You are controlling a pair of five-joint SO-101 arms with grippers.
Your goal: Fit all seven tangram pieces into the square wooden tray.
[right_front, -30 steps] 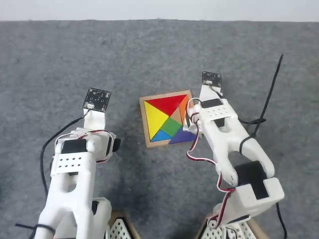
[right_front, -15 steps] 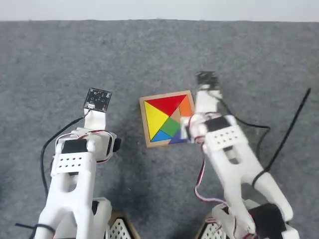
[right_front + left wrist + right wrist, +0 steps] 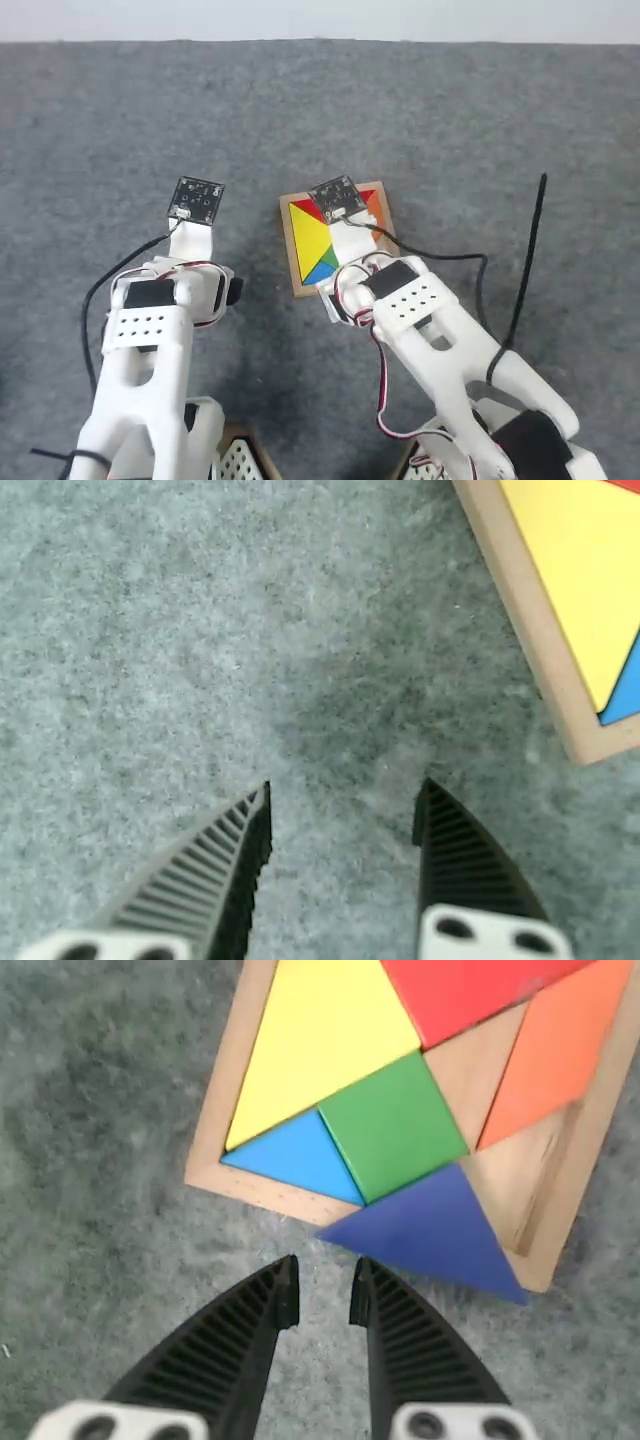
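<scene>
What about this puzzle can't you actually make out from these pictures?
High view: the right arm covers the middle and right side of the tray, hiding pieces there.
Right wrist view: the frame edge cuts off the red piece, the orange piece and the tray's far side.
Left wrist view: the frame edge cuts off most of the yellow piece.
The purple triangle: flat or tilted, unclear.

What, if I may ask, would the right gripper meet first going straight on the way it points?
Probably the dark blue triangular piece, whose corner overhangs the rim of the square wooden tray ahead of the right gripper; depth is unclear.
</scene>
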